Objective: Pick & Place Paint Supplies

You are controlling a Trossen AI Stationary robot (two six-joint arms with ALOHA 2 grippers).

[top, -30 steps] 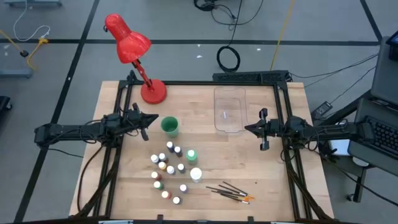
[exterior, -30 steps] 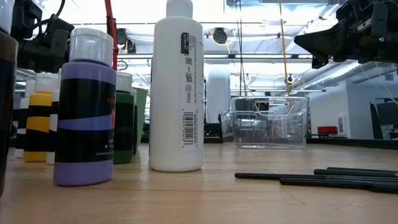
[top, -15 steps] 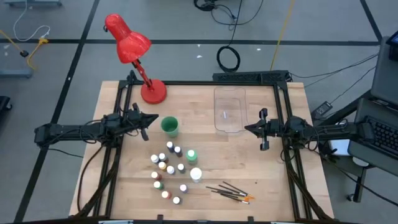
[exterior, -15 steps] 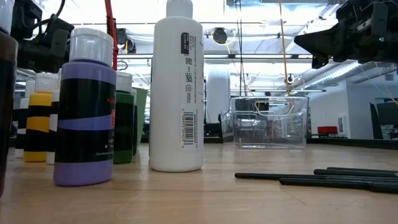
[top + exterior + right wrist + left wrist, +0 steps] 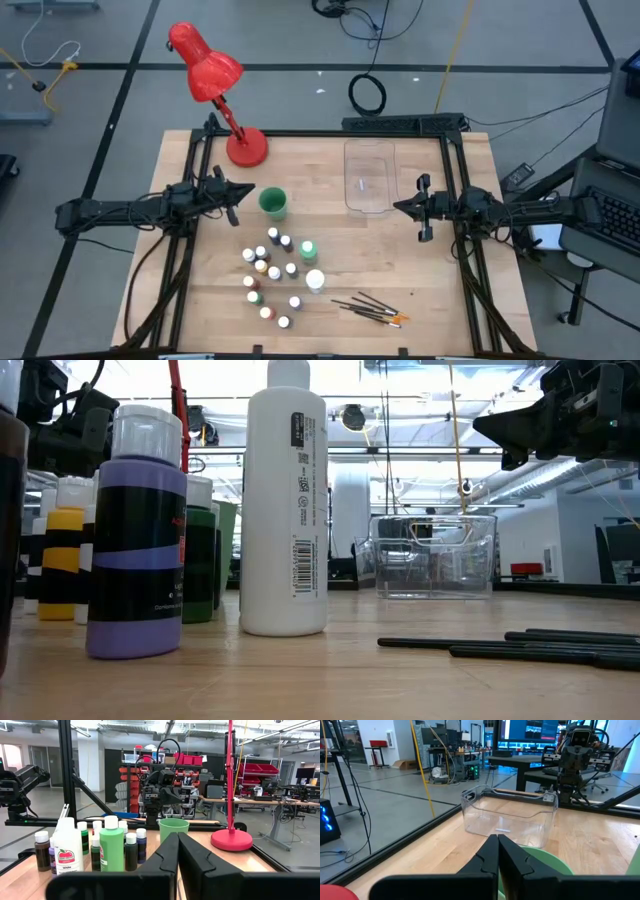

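Observation:
Several tiny white-capped paint bottles [image 5: 268,268] stand upright on their bases in a cluster near the table's middle front. Beside them stand a green bottle [image 5: 307,249] and a white bottle [image 5: 314,281]. Several thin dark paintbrushes [image 5: 370,309] lie flat near the front right. My left gripper [image 5: 250,192] hovers shut at the table's left side, just left of the green cup [image 5: 273,203]. My right gripper [image 5: 398,207] hovers shut at the right side, near the clear bin [image 5: 369,176]. Both hold nothing.
A red desk lamp [image 5: 246,148] stands at the far left corner. The green cup stands left of centre and the clear plastic bin at the far middle. Bare wood lies between the two grippers and at the table's front left.

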